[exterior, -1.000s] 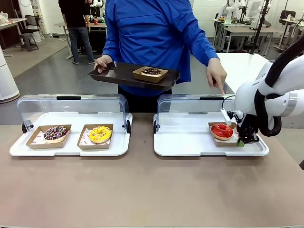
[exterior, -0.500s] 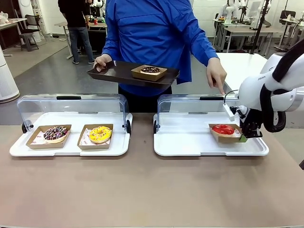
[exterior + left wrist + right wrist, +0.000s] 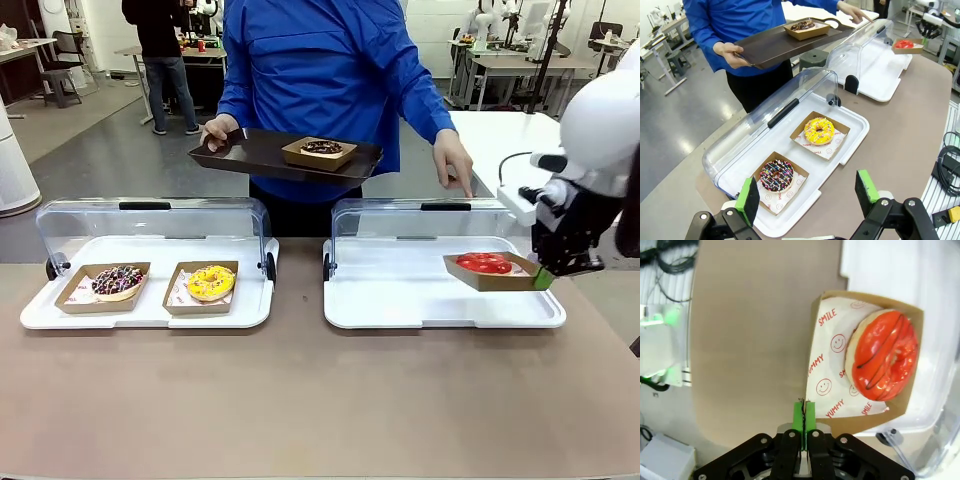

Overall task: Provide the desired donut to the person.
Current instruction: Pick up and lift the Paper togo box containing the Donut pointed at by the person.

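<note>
My right claw [image 3: 543, 277] is pinched tight on the 3 o'clock rim of the paper carton [image 3: 478, 283] carrying the red donut [image 3: 484, 263]. It holds the carton just over the white tray [image 3: 400, 305], at 3 o'clock in the front view. My left claw [image 3: 807, 194] is spread wide with nothing in it, above the counter [image 3: 890, 145]. At 12 o'clock the person [image 3: 320, 70] holds a dark tray [image 3: 250, 158] and points with the other hand [image 3: 455, 162] from behind the clear lid [image 3: 400, 220].

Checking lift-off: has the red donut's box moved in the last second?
Yes: the box rose up and rightward off the white tray, pinched by the right tool.
</note>
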`<state>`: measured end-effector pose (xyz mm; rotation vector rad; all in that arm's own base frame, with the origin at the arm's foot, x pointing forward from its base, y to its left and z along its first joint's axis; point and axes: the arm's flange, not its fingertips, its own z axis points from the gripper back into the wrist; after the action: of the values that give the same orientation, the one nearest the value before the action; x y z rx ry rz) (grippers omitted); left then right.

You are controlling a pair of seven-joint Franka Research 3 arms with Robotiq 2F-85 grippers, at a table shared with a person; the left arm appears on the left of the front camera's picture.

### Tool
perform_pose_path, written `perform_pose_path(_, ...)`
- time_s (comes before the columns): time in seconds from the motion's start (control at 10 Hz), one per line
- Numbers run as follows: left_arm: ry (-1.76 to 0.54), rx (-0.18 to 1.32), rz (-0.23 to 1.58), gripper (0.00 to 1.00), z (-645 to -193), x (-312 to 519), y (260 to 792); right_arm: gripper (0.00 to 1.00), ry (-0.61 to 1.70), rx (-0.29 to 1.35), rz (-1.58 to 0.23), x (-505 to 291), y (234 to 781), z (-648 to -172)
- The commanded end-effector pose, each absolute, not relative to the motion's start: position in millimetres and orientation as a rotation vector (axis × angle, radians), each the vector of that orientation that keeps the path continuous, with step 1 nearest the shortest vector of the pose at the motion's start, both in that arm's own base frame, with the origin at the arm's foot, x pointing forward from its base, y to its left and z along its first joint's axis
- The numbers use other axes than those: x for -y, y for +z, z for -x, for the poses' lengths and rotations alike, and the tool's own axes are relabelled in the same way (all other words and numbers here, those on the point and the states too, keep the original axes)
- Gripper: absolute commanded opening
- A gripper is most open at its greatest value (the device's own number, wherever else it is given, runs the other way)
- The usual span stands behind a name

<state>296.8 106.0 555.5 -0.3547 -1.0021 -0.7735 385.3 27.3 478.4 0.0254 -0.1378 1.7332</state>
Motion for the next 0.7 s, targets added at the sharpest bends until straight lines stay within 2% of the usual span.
perform_pose_path(0.0, -0.773, 1.004, 0.366, 1.00, -296.3, -106.0, 555.6, 0.00, 1.751, 0.230, 0.021, -36.3, 511.8, -346.5)
perform_pose_path(0.4, -0.773, 1.004, 0.366, 1.00, -296.3, -106.0, 555.6, 0.00, 1.763, 0.508, 0.199, -52.0, 533.5, -293.0)
perform_pose_path(0.5, -0.773, 1.004, 0.366, 1.00, -296.3, -106.0, 555.6, 0.00, 1.768, 0.513, 0.266, -55.9, 519.1, -281.1)
perform_pose_path(0.6, -0.773, 1.004, 0.366, 1.00, -296.3, -106.0, 555.6, 0.00, 1.753, 0.409, 0.167, -48.5, 556.2, -302.2)
